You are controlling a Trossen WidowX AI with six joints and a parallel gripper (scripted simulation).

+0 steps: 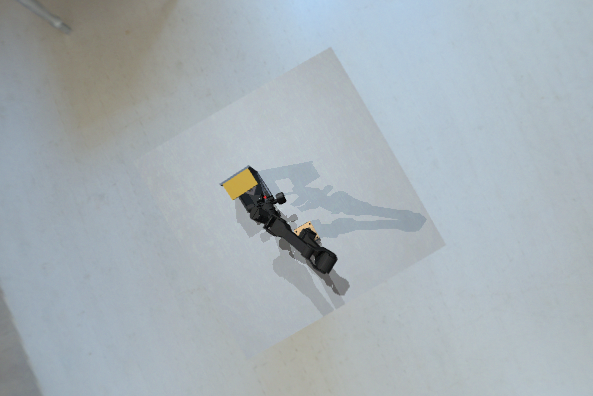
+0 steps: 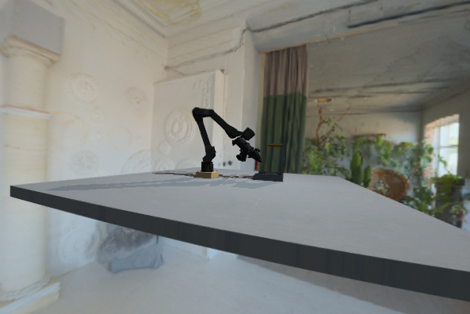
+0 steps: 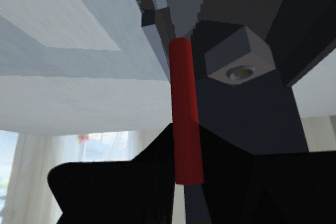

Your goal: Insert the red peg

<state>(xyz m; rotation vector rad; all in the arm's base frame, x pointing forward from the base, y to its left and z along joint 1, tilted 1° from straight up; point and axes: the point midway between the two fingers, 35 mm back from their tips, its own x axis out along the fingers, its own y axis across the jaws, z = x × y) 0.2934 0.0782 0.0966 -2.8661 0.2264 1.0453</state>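
Observation:
The red peg [image 1: 265,197] [image 2: 256,166] [image 3: 185,95] is held about upright, clear of the table. My gripper [image 2: 258,158] [image 3: 182,128] is shut on its upper part, at the open front side of the box [image 2: 267,177] [image 3: 250,125]. The peg's lower end is free. In the wrist view, the block [image 3: 227,52] with its round hole [image 3: 241,73] is to the right of the peg, apart from it. The flat yellow roof [image 1: 240,183] [image 2: 275,145] sticks out from the back wall [image 2: 283,162], higher than the fingertips. The block is hidden in the top and exterior views.
The arm [image 1: 290,237] [image 2: 223,124] reaches from its wooden base [image 2: 207,174] toward the box and hides part of the box front from above. The grey table [image 1: 205,280] [image 2: 238,206] carries shadows of the arm and box.

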